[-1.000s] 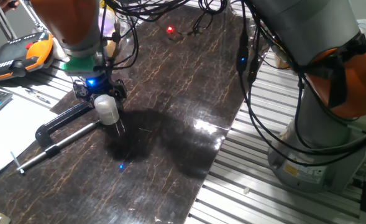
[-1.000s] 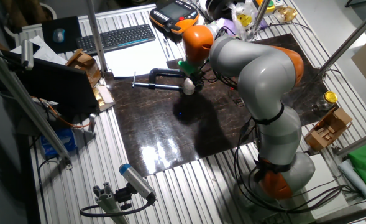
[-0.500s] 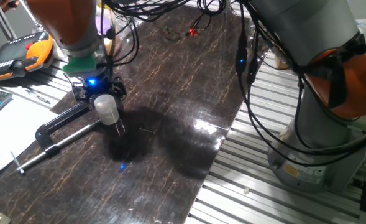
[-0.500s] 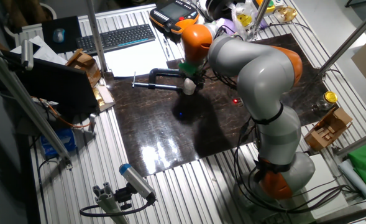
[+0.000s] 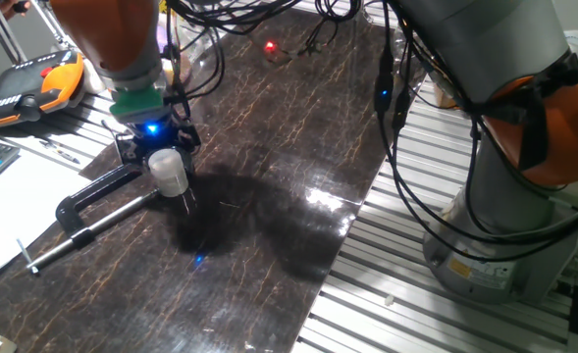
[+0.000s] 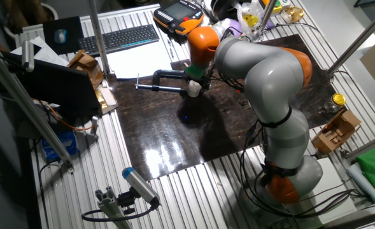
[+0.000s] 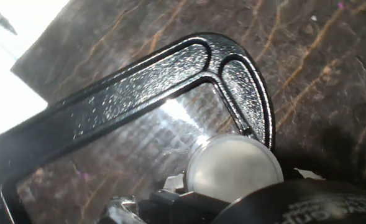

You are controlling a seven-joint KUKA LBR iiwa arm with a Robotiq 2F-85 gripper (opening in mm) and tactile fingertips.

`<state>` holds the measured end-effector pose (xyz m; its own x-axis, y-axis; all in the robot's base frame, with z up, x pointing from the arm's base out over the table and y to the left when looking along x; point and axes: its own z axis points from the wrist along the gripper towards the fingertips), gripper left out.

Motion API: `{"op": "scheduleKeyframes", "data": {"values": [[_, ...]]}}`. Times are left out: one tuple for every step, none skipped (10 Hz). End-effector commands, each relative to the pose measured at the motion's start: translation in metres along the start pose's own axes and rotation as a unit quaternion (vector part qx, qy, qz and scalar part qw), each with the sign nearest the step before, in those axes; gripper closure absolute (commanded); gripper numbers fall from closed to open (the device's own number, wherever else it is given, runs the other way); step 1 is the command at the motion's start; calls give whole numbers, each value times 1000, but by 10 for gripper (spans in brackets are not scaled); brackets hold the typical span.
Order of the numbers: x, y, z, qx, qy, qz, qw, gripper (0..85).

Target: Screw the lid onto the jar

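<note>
In the one fixed view, you are looking at the gripper (image 5: 164, 162) hanging low over the dark table (image 5: 269, 196), at its far left, with a whitish cylinder under its blue light. That is the jar (image 5: 169, 173), apparently with the lid on its top, though the two are blending together here. The black C-clamp (image 5: 97, 196) is lying just left of it, its screw bar running toward the near left edge. Against the frame a second back, the wrist is sitting a touch further right and the jar has barely shifted, so the change is reading as rotation more than travel.

In the other fixed view, the arm is reaching over to the far side of the table, and the jar (image 6: 193, 88) is showing as a pale spot at the fingertips, beside the clamp's frame. The keyboard (image 6: 118, 39) and papers are lying beyond.

In the hand view, the lid (image 7: 234, 167) is filling the lower middle, round and pale, pressed close against the dark finger structure, with the clamp (image 7: 139, 81) curving around behind it. The fingers are standing open at the lid, though the gap itself is hidden.

You are likely mid-screwing; next you are needing to close on the lid for another turn, keeping the lid level and pressing down gently so the threads catch.
</note>
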<state>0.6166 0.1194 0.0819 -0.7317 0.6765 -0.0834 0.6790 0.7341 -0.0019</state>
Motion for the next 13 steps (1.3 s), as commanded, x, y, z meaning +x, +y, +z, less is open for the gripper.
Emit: {"op": "scheduleKeyframes", "data": {"values": [[0, 0, 0, -36, -2, -426, 904, 0], [0, 0, 1, -35, -3, -427, 903, 0], [0, 0, 1, -36, -2, -428, 903, 0], [0, 0, 2, -37, -3, -428, 903, 0], [0, 0, 3, -37, -4, -428, 903, 0], [1, 1, 4, -37, -4, -428, 903, 0], [1, 1, 5, -38, -5, -428, 903, 0], [1, 1, 6, -38, -5, -428, 903, 0], [1, 1, 5, -38, -5, -426, 904, 0], [1, 1, 3, -37, -6, -424, 905, 0], [1, 1, 4, -37, -6, -424, 905, 0], [1, 0, 4, -36, -7, -423, 905, 0], [1, 1, 4, -36, -7, -423, 905, 3]]}}
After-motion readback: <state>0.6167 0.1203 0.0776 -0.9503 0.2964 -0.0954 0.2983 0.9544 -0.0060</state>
